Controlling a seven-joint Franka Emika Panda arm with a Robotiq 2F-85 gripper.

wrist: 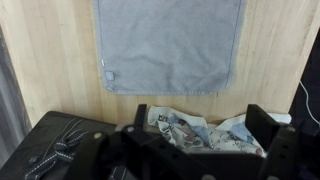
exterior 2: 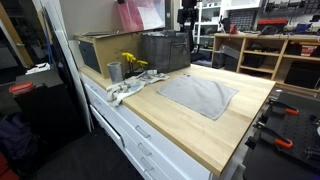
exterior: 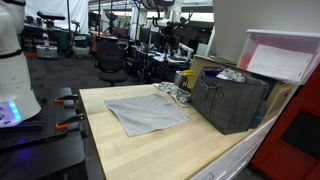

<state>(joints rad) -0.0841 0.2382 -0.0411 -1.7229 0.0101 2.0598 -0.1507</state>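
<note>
In the wrist view my gripper [wrist: 200, 128] is open, its two dark fingers [wrist: 262, 122] standing wide apart with nothing held. Below and between them lies a crumpled patterned cloth [wrist: 195, 130] on the wooden table. Further out, a grey cloth [wrist: 168, 45] lies spread flat, with a small tag at one edge. Both exterior views show the grey cloth [exterior: 145, 113] [exterior 2: 198, 95] in the middle of the tabletop and the crumpled cloth [exterior: 172, 93] [exterior 2: 128, 88] beside it, near the basket. The gripper hangs well above the table and is hard to make out in the exterior views.
A dark basket [exterior: 232, 100] [exterior 2: 165, 50] stands at the table's back, and its woven edge [wrist: 50, 150] shows in the wrist view. A metal cup [exterior 2: 114, 72] and yellow flowers [exterior 2: 132, 62] stand by a cardboard box [exterior 2: 100, 50]. A white cable [wrist: 305, 100] runs along one side.
</note>
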